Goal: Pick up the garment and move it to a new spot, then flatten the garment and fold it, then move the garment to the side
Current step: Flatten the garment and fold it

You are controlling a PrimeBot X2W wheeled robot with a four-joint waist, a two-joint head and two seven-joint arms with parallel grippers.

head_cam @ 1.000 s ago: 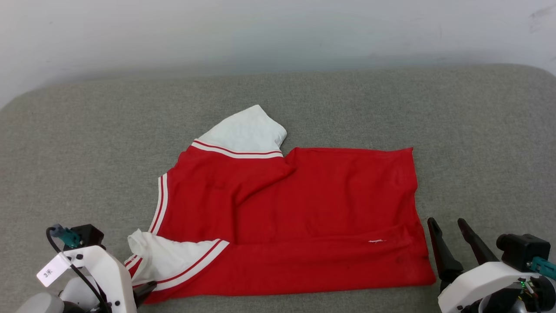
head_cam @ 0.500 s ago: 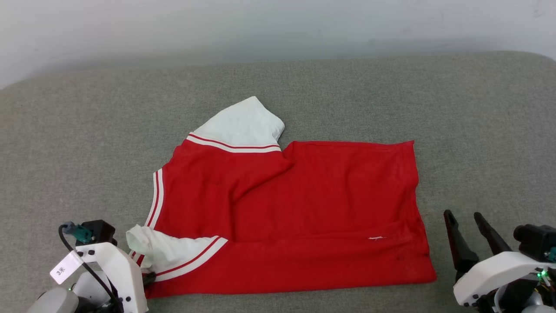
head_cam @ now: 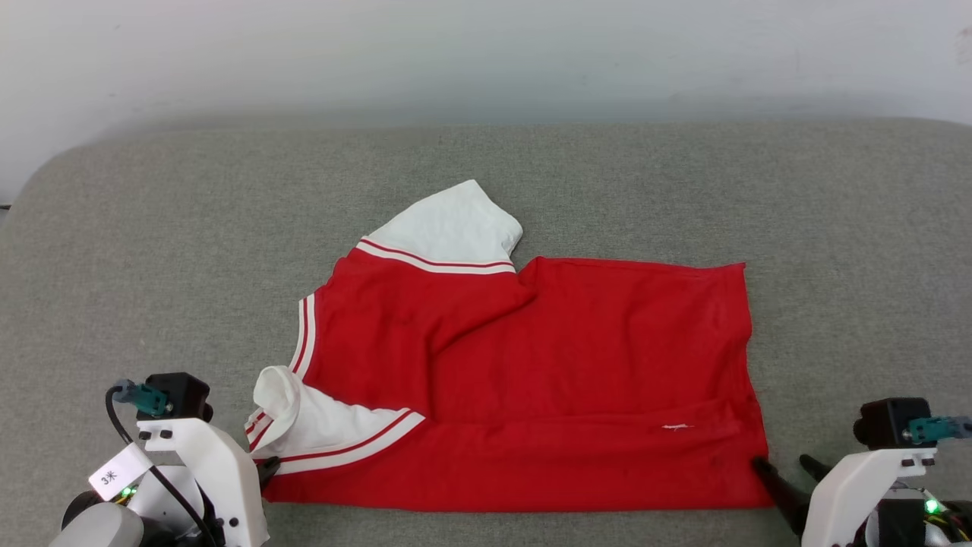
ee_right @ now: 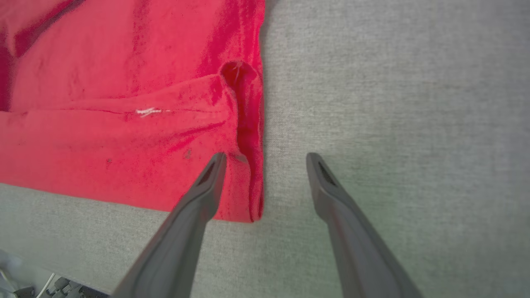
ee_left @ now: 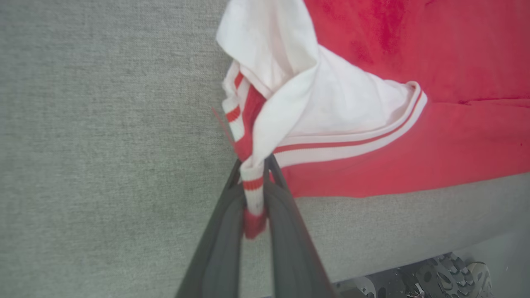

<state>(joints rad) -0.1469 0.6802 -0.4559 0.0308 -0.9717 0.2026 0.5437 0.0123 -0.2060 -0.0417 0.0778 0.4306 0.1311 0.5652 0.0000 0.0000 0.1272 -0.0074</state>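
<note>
Lower left of head view: L wrist bracket (head_cam: 220, 471), white w/ small dark screws. On top a black cam block (head_cam: 178, 393) w/ teal plug (head_cam: 140, 396); black cable (head_cam: 156, 472) loops down past a white tag (head_cam: 118, 476) marked "3米"; green LED (head_cam: 124, 494); grey rounded forearm (head_cam: 99, 528). Lower right: R wrist bracket (head_cam: 850, 479), same white, black cam, teal plug, green LED. L gripper (ee_left: 253, 162) & R gripper (ee_right: 265, 155): long dark-grey tapering fingers; R tips slotted.

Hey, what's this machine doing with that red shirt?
A two-armed robot is working on a red jersey-style shirt with white sleeves, spread on a grey fabric surface. Its left fingers are clamped shut on the striped trim of the near sleeve. Its right fingers are open at the shirt's opposite near corner, one over the red cloth, one over the grey surface.
</note>
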